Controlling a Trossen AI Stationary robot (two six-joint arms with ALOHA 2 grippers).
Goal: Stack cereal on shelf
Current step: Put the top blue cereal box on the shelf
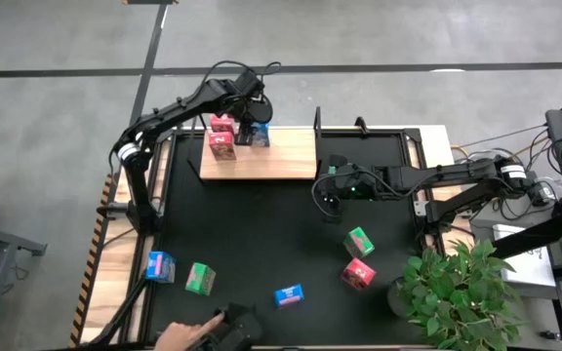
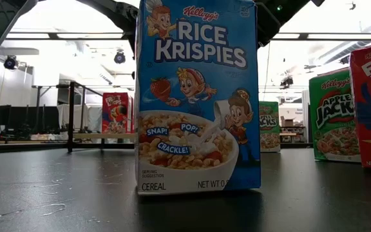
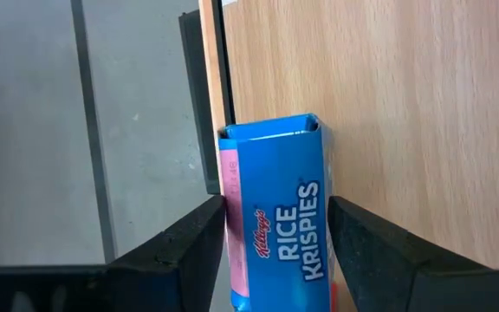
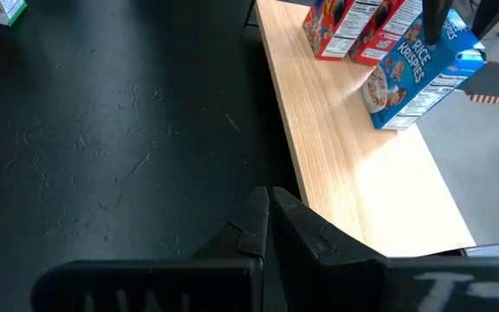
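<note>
My left gripper point(image 1: 254, 125) point(image 3: 275, 208) reaches down over the far left part of the wooden shelf point(image 1: 271, 158) and is shut on a blue cereal box point(image 1: 260, 137) point(image 4: 423, 74). Two pink-red boxes point(image 1: 222, 136) point(image 4: 345, 22) stand on the board beside it. My right gripper point(image 1: 322, 191) point(image 4: 268, 198) hovers shut over the black mat, near the shelf's right end, touching nothing. On the mat stand two blue boxes point(image 1: 160, 265) point(image 1: 288, 294), two green ones point(image 1: 200, 280) point(image 1: 359, 240) and a pink-red one point(image 1: 357, 274). My left gripper pinches the blue box between its two fingers, one finger point(image 3: 199, 247) on the pinkish narrow side point(image 3: 230, 234) and the other on the opposite side. The fingers come from above, pointing down. The box stands upright with its bottom on the board point(image 3: 388, 113), close to the board's edge.
A person's hand point(image 1: 177, 336) with a dark object shows at the table's near edge. A potted plant point(image 1: 457, 288) stands at the near right corner. Thin black posts point(image 1: 317, 119) rise at the shelf's ends. The low view is filled by a blue box point(image 2: 198, 96) close in front.
</note>
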